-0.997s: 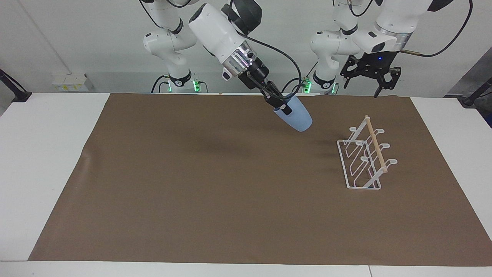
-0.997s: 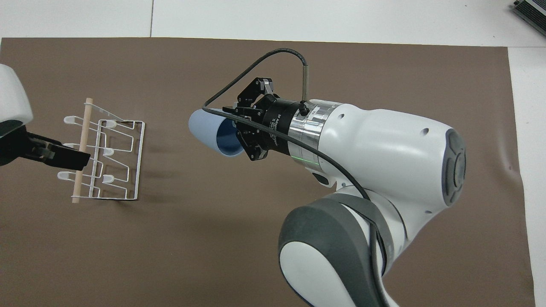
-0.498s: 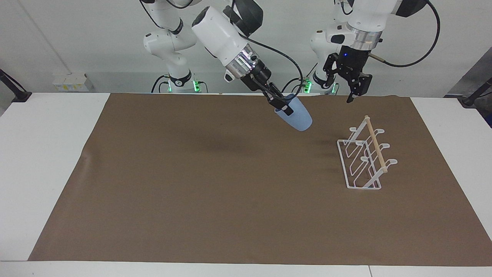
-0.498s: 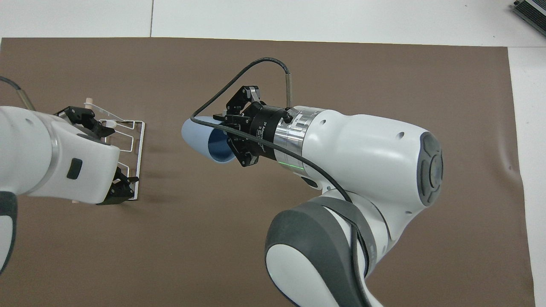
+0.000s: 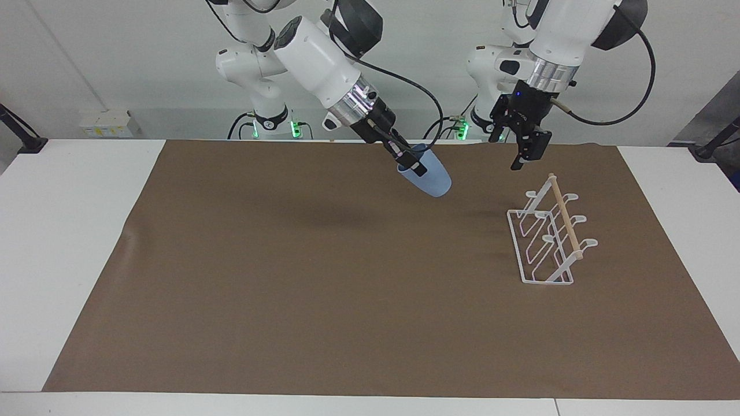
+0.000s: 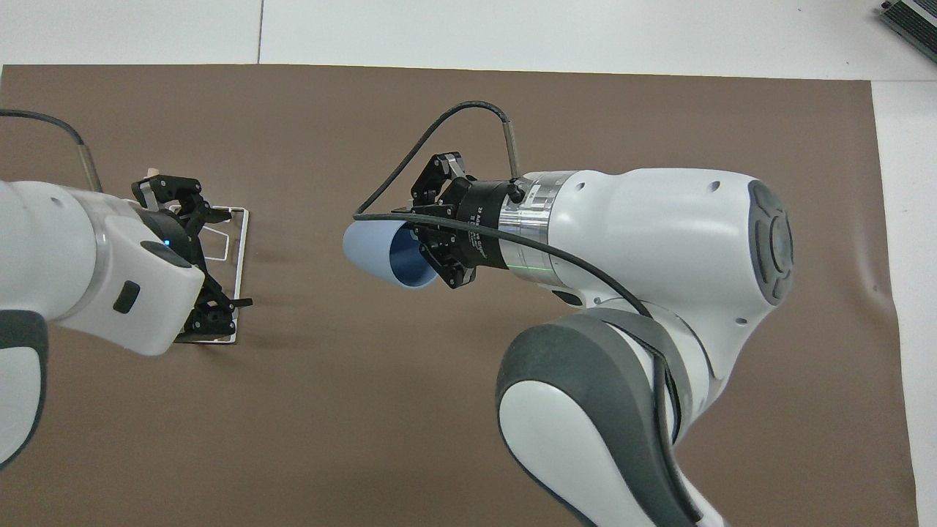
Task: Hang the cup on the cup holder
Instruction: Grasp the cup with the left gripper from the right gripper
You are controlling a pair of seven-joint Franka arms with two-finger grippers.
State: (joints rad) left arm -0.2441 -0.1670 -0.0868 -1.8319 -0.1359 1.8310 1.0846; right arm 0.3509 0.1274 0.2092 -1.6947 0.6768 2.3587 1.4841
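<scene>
A: How far along is it?

B: Partway. The cup (image 5: 429,178) is off the tabletop (image 5: 69,231) and in the right gripper (image 5: 409,162), which is clamped on its rim, one finger inside the mouth and one outside. The cup is tilted, base pointing down and toward the left arm's end, mouth toward the wrist. The overhead view shows the open mouth facing the gripper (image 6: 433,245).

A: And the holder?

B: The holder (image 5: 548,234) stands on the brown mat (image 5: 289,300) toward the left arm's end of the tabletop. No cup on any prong. The cup is in the air over the mat's middle, well apart from the holder.

A: So the pick-up is done, the hanging isn't.

B: That is my reading. Left to do: carry the cup across, turn its mouth over a prong, slide it on, let go.

A: What is the left arm doing?

B: The left gripper (image 5: 523,151) hangs above the holder's end nearest the robots, not touching it in the facing view. From overhead it covers much of the holder (image 6: 238,241). Its fingers look spread apart, though the angle is poor and I would not swear to it. It holds nothing that I can see. Possibly it is there to take the cup from the right gripper, but that is a guess.
</scene>
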